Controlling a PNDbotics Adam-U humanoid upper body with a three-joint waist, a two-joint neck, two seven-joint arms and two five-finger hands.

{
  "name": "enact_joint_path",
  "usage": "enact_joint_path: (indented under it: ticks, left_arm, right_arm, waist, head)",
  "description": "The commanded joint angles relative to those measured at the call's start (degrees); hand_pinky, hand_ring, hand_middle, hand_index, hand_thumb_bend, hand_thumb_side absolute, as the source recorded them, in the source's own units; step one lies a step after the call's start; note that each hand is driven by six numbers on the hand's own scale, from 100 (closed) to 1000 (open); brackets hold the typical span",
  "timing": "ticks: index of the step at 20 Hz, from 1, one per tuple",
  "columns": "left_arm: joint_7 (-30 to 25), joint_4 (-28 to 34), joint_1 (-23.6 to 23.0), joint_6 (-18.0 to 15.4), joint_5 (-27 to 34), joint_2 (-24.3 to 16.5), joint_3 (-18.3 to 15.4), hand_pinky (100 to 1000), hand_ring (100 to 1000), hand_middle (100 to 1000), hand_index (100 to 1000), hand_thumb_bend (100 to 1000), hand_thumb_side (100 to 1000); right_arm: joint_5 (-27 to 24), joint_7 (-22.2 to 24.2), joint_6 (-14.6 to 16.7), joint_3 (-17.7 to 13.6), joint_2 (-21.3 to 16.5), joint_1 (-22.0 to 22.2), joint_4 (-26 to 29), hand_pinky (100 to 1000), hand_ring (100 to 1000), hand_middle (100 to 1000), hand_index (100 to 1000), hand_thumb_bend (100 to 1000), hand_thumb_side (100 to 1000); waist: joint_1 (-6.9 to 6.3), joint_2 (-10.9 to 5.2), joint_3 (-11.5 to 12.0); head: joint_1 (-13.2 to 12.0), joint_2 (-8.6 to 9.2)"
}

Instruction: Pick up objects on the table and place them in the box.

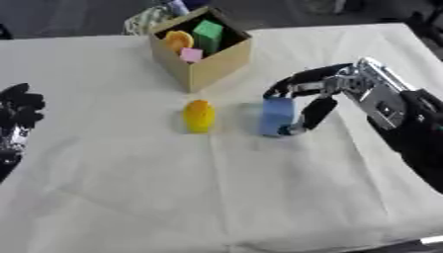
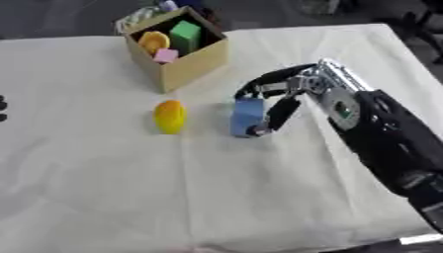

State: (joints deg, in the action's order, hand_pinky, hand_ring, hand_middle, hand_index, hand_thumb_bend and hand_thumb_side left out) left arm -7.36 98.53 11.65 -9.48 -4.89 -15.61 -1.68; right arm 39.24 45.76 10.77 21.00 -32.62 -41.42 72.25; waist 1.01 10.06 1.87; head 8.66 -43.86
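Note:
A blue block (image 1: 277, 116) stands upright on the white cloth near the table's middle. My right hand (image 1: 346, 84) reaches in from the right; its fingers (image 1: 286, 86) arch over the block's top and the thumb (image 1: 316, 111) presses its right side, so it is shut on the block. A yellow rounded object (image 1: 199, 116) stands just left of the block, untouched. Behind both stands an open cardboard box (image 1: 212, 64), holding an orange round piece (image 1: 177, 39), a green block (image 1: 207, 32) and a pink cube (image 1: 191, 54). My left hand (image 1: 17, 116) hovers open at the left edge.
The white cloth (image 1: 216, 188) is wrinkled and covers the table down to the front edge. A pale striped thing (image 1: 143, 20) lies just behind the box at the table's far edge. Dark floor shows beyond the table.

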Motion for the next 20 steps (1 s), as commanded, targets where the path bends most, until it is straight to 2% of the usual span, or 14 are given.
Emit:
enact_joint_path:
  ticks: [1, 4, 5, 7, 9, 10, 12, 13, 16, 20]
  left_arm:
    - [0.10, 0.54, 0.46, 0.06, -0.04, -0.92, -0.51, 777, 792, 725, 898, 247, 671]
    - [0.12, 0.51, 0.46, 0.08, -0.02, -0.87, -0.49, 778, 793, 725, 897, 246, 672]
    - [0.12, 0.51, 0.48, 0.08, -0.01, -0.85, -0.49, 778, 793, 725, 897, 246, 672]
    - [0.13, 0.52, 0.50, 0.08, 0.00, -0.86, -0.51, 777, 793, 725, 897, 246, 672]
    - [0.20, 0.51, 0.49, 0.10, 0.00, -0.88, -0.55, 777, 793, 724, 897, 245, 672]
    - [0.22, 0.51, 0.48, 0.10, 0.01, -0.88, -0.56, 777, 793, 724, 897, 245, 672]
    - [0.22, 0.51, 0.50, 0.11, 0.03, -0.84, -0.54, 778, 794, 724, 897, 245, 672]
    - [0.22, 0.51, 0.50, 0.10, 0.04, -0.84, -0.53, 778, 794, 724, 897, 244, 671]
    - [0.25, 0.53, 0.50, 0.11, 0.05, -0.85, -0.56, 778, 795, 724, 897, 244, 671]
    - [0.27, 0.54, 0.50, 0.11, 0.11, -0.84, -0.56, 778, 795, 724, 897, 243, 670]
  right_arm:
    - [2.26, -2.77, -0.41, -1.06, -0.25, -0.98, -1.66, 839, 904, 964, 1000, 336, 520]
    - [3.64, -5.63, -0.77, -1.27, 0.58, -1.20, -3.34, 818, 875, 928, 1000, 328, 519]
    - [4.05, -6.59, -0.76, -1.24, 0.84, -1.22, -3.88, 806, 854, 882, 1000, 325, 513]
    - [4.37, -8.57, -0.38, -1.25, 1.15, -1.21, -4.61, 781, 805, 750, 992, 320, 485]
    - [4.44, -11.35, -0.01, -1.52, 1.18, -1.26, -4.50, 729, 704, 510, 891, 266, 406]
    - [4.48, -13.19, 0.01, -1.73, 1.15, -1.33, -4.17, 709, 669, 457, 857, 280, 361]
    - [4.29, -16.64, -0.11, -2.06, 1.12, -1.57, -3.52, 678, 620, 379, 814, 248, 310]
    - [4.01, -18.14, -0.23, -2.20, 1.11, -1.78, -3.24, 662, 601, 347, 797, 237, 291]
    - [3.13, -21.65, -0.82, -2.74, 1.14, -2.98, -2.16, 640, 580, 325, 782, 203, 245]
    - [1.86, -23.04, -1.91, -3.68, 1.57, -5.94, -1.19, 638, 578, 328, 788, 199, 207]
  waist:
    - [0.12, -1.61, 0.00]
    - [0.04, -1.57, 0.02]
    - [0.01, -1.55, 0.02]
    - [-0.04, -1.53, 0.03]
    - [-0.07, -1.52, 0.01]
    - [-0.07, -1.52, 0.00]
    - [-0.08, -1.54, -0.04]
    - [-0.08, -1.56, -0.06]
    - [-0.14, -1.65, -0.10]
    - [-0.22, -1.77, 0.03]
  head:
    - [-0.07, -0.26]
    - [-0.01, -0.26]
    - [-0.02, -0.26]
    - [-0.08, -0.26]
    - [-0.11, -0.26]
    - [-0.13, -0.26]
    - [-0.18, -0.26]
    - [-0.19, -0.26]
    - [-0.18, -0.26]
    - [-0.23, -0.26]
